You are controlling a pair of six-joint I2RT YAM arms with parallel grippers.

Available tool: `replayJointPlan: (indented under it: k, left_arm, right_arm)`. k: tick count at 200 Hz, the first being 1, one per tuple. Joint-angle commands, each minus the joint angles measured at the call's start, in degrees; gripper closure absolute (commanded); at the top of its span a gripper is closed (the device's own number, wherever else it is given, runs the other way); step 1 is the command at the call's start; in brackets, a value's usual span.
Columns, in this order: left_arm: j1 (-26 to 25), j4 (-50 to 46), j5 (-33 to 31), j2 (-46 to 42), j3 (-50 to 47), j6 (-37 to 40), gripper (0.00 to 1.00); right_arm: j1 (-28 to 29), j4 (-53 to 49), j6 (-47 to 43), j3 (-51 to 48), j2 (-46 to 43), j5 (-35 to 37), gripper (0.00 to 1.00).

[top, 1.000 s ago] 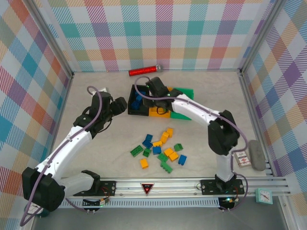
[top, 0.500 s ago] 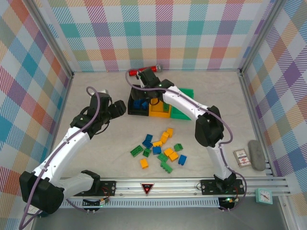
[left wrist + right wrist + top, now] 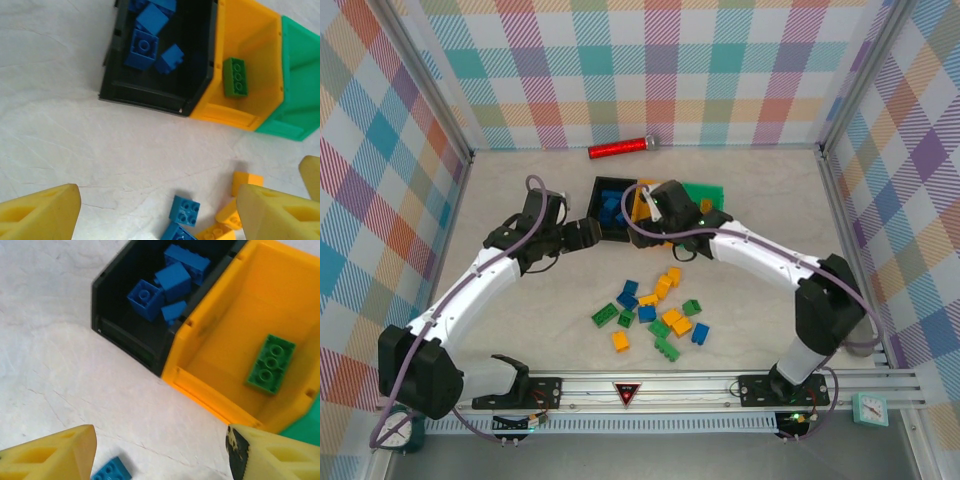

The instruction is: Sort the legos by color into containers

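Three bins stand in a row at the back middle: black [image 3: 605, 232], orange-yellow [image 3: 638, 197] and green [image 3: 708, 192]. Several blue legos [image 3: 165, 277] lie in the black bin [image 3: 150, 97]. One green lego [image 3: 270, 364] lies in the orange-yellow bin [image 3: 250, 30], left of the green bin [image 3: 300, 85]. Loose blue, green and yellow legos [image 3: 655, 310] are scattered on the table nearer the arms. My left gripper [image 3: 588, 233] hangs open and empty [image 3: 157, 200] by the black bin's near-left corner. My right gripper [image 3: 655, 215] is open and empty [image 3: 161, 440], above the bins' near edge.
A red cylinder with a silver tip [image 3: 620, 149] lies by the back wall. A blue lego [image 3: 185, 210] and yellow ones [image 3: 245, 180] lie just below the left gripper. Checked walls close in three sides. A metal rail [image 3: 640, 385] runs along the near edge.
The right arm has swung back from reaching over the bins' far side to their near side. The left gripper has moved right, closer to the black bin.
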Motion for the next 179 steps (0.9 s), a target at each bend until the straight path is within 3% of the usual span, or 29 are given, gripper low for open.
replayJointPlan:
  k: [1, 25, 49, 80, 113, 179]
  left_arm:
    - [0.6, -0.41, 5.83, 0.14, -0.86, 1.72, 0.19]
    - [0.51, 0.01, 8.63, 0.12, -3.47, 4.06, 0.19]
    - [0.51, -4.76, 6.18, 2.04, -2.18, 7.6, 0.19]
    - [-0.5, -2.91, 8.72, 3.82, -3.65, 5.95, 0.2]
    - [-4.27, 1.34, 8.81, 9.31, -4.97, 4.46, 0.21]
    - [-13.49, -6.69, 0.39, 24.67, 5.08, 6.73, 0.26]
  right_arm:
    - [-0.57, 6.94, -2.3, -7.27, -4.69, 3.95, 0.3]
    - [-2.58, 12.43, -2.4, -14.85, -8.22, 4.17, 0.3]
    - [-4.01, 15.92, -2.39, -18.91, -9.02, 3.5, 0.29]
    - [-4.07, 17.93, -2.1, -20.62, -7.75, 3.38, 0.29]
    - [-4.07, 19.03, -1.25, -21.28, -5.35, 4.44, 0.28]
    - [-4.08, 21.68, -0.27, -23.59, -6.84, 5.57, 0.28]
